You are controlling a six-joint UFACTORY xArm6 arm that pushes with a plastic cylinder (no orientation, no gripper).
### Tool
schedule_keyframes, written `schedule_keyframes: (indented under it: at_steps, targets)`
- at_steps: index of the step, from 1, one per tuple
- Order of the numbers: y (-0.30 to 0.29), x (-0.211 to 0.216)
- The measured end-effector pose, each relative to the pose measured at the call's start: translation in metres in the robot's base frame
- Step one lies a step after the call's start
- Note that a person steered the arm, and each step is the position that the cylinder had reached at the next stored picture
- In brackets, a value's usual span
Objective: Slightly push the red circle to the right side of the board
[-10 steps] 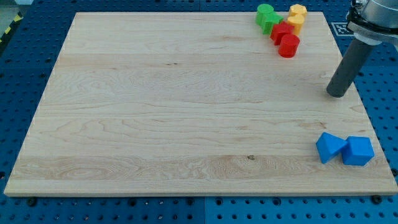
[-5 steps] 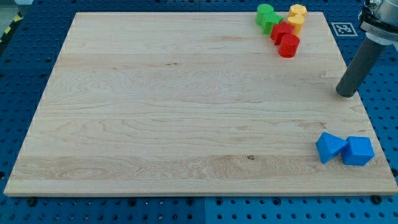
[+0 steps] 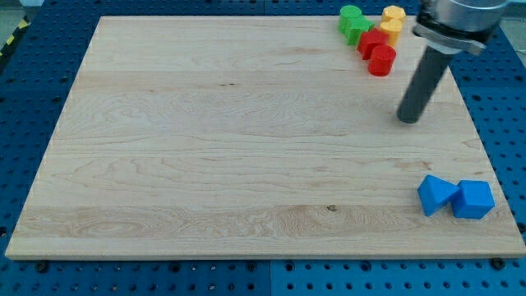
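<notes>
one red circle (image 3: 381,61); my tip (image 3: 408,120) below-right, apart, no gripper, holds nothing.

1. Rod: straight, round in section, dark grey to near black, matte finish. Plain surface; no markings, screws or cables visible along it.
2. My tip (image 3: 408,121): flat, blunt lower end of the rod, same dark tone as the shaft, no separate cap or pad distinguishable.
3. Shaft width: looks uniform from the collar to the end, with a faint lighter sheen down one side.
4. Collar above the rod: wider, round, grey metallic housing with a paler rim band at its lower edge.
5. Upper housing: cut off by the view's top edge; only its lowest part shows. Details there too blurred to read.
</notes>
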State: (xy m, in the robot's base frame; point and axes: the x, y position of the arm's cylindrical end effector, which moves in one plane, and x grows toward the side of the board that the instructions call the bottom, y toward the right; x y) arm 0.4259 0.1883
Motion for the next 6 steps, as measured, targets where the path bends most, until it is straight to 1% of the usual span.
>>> schedule_keyframes:
  at_steps: [1,2,4,5,6]
  targets:
    - [-0.038,-0.025]
    - [-0.063,-0.078]
    - [-0.064,-0.222]
    - [-0.065,-0.235]
    - [-0.065,-0.234]
